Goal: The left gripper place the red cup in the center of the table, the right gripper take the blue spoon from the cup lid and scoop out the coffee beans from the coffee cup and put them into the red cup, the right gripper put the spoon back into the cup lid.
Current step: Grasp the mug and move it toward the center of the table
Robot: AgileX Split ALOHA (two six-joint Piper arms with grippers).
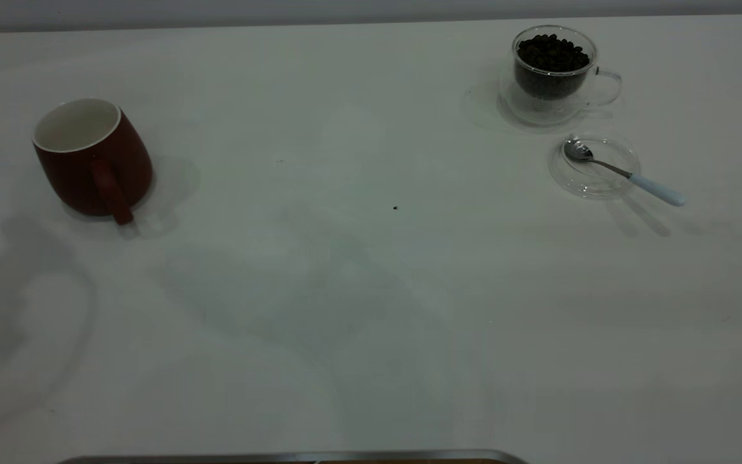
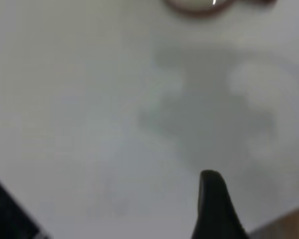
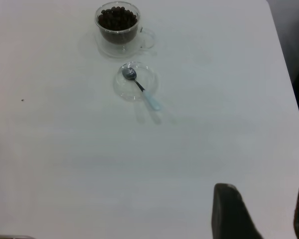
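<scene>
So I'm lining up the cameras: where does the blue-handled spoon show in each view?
Exterior view: the small metal teaspoon with pale-blue handle lies at right, bowl in the flat clear glass lid.
Left wrist view: not in it.
Right wrist view: upper middle.
Shared landmark: the clear glass cup of dark beans beside it.

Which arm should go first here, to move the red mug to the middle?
Left, probably. The red cup stands upright on the table's left side; the left wrist view shows its rim nearby, while the right wrist view shows only the coffee cup.
</scene>
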